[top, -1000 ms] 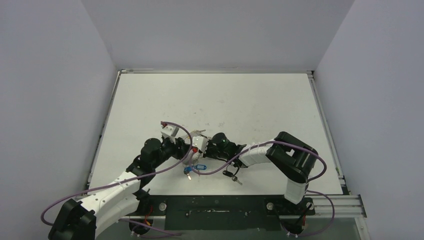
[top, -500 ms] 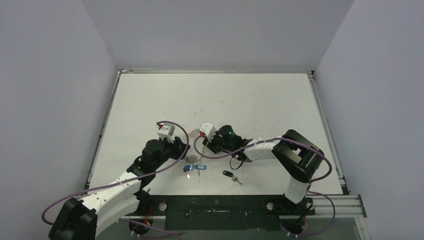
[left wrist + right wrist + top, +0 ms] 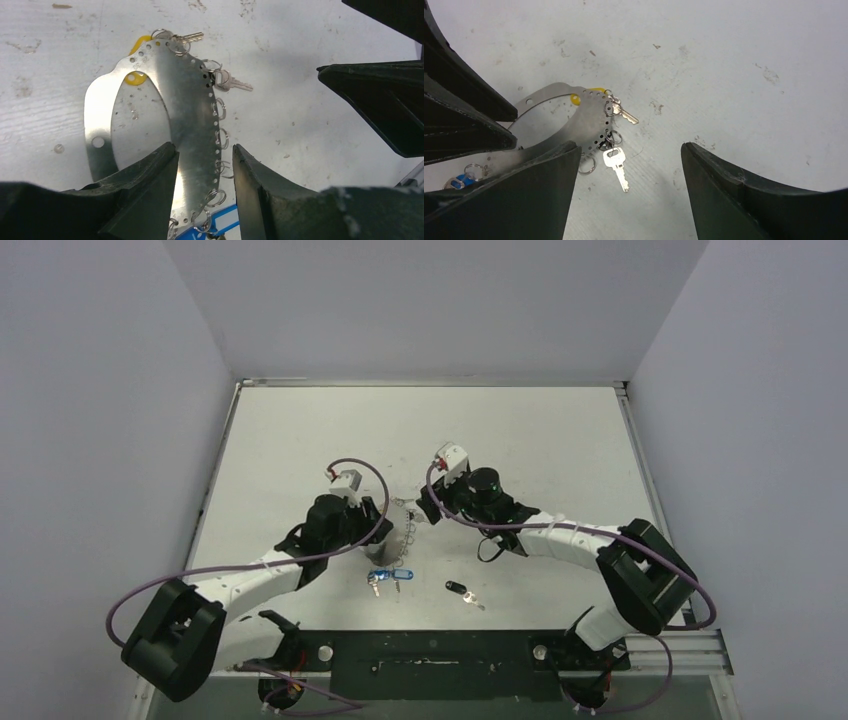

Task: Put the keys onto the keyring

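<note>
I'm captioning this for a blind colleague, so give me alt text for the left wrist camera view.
A flat silvery keyring, punched with holes carrying small split rings, lies on a white table below the open fingers of the left gripper. Two silver keys lie at its far edge, a yellow tag shows behind it, and a blue tag sits nearest the camera.

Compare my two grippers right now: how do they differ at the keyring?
The left gripper is open over the keyring, over its flat perforated metal band; neither gripper holds anything. The left gripper's jaws stand narrow, while the right gripper's are wide apart. The left gripper hovers over the keyring; the right gripper hangs over the silver keys hooked to it. Both face the keyring from opposite sides.
</note>
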